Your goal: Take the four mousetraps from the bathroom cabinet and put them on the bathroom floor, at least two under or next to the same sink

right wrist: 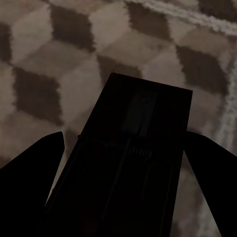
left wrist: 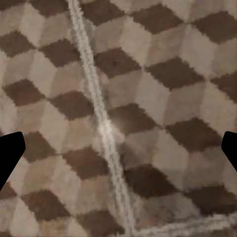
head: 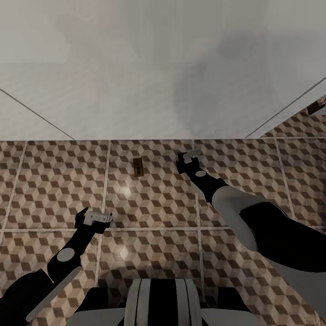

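One mousetrap (head: 139, 166), a small tan board with dark wire, lies flat on the cube-patterned bathroom floor (head: 54, 181), just in front of the wide white bathroom sink (head: 136, 90). To its right, my right gripper (head: 189, 156) hangs low over the tiles at the sink's shadowed edge. In the right wrist view another mousetrap (right wrist: 143, 123) shows as a dark board between the fingers (right wrist: 34, 182), with my right gripper (right wrist: 123, 187) shut on it. My left gripper (head: 98, 217) hovers over the floor nearer to me. Its fingertips (left wrist: 10, 153) stand wide apart with only tiles between them, so my left gripper (left wrist: 118, 150) is open.
Pale grout lines (head: 107, 181) cross the floor tiles. A small brown object (head: 318, 106) sits at the far right edge beside the sink, too cut off to identify. My own base (head: 158, 303) shows at the near edge of the head view.
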